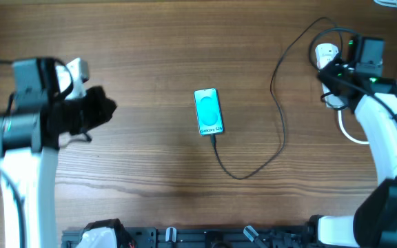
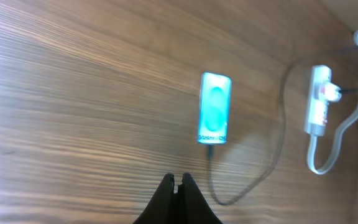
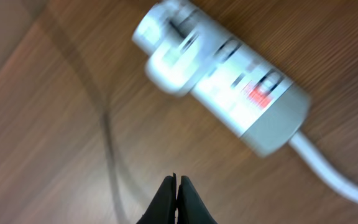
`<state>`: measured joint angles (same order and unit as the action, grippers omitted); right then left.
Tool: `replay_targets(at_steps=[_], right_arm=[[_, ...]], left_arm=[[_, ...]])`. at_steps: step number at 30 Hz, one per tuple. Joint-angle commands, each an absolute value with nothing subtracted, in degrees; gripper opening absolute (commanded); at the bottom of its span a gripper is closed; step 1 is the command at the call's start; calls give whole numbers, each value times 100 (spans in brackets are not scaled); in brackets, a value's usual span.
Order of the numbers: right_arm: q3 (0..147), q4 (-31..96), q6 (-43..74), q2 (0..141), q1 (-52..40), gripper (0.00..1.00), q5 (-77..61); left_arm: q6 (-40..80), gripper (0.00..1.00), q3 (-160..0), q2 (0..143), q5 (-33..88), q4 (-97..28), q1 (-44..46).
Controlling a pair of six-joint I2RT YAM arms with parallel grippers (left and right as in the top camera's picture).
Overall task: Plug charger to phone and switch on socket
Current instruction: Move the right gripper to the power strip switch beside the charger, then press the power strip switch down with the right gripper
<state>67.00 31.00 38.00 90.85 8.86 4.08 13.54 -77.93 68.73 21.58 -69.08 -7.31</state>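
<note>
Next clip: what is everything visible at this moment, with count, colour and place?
phone: one, teal screen, table centre.
charger: one, thin black cable, curling from the phone's bottom edge towards the socket.
socket: one, white with red marks, far right, partly under the right arm.
adapter: one, white, on the socket.
cord: one, thick white, trailing from the socket.
table: one, brown wood.
left gripper: one, black, shut, empty, left side.
right gripper: one, black, shut, empty, beside the socket.
</note>
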Motion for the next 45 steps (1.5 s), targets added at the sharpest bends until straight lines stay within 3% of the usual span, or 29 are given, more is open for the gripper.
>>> replay_targets(at_steps=[1, 4, 7, 13, 39, 45], right_arm=[[6707, 2698, 3579, 9594, 1345, 4, 816], [6711, 2016, 3409, 10138, 1498, 4, 821], [6790, 1577, 3293, 10624, 1496, 5, 843], [7384, 1439, 3111, 11380, 1496, 5, 950], [7498, 1358, 2851, 11898, 1232, 4, 875], [7498, 1588, 2847, 11915, 1216, 4, 10]], left_arm=[[1243, 6, -7767, 6036, 1275, -7024, -784], [1243, 14, -7767, 5537, 1273, -7170, -784], [1245, 33, -7767, 5242, 1278, -7319, -784], [1288, 43, -7767, 5074, 1278, -7485, -784], [1288, 48, -7767, 5074, 1278, -7485, -784], [1417, 49, -7767, 5074, 1278, -7483, -784]])
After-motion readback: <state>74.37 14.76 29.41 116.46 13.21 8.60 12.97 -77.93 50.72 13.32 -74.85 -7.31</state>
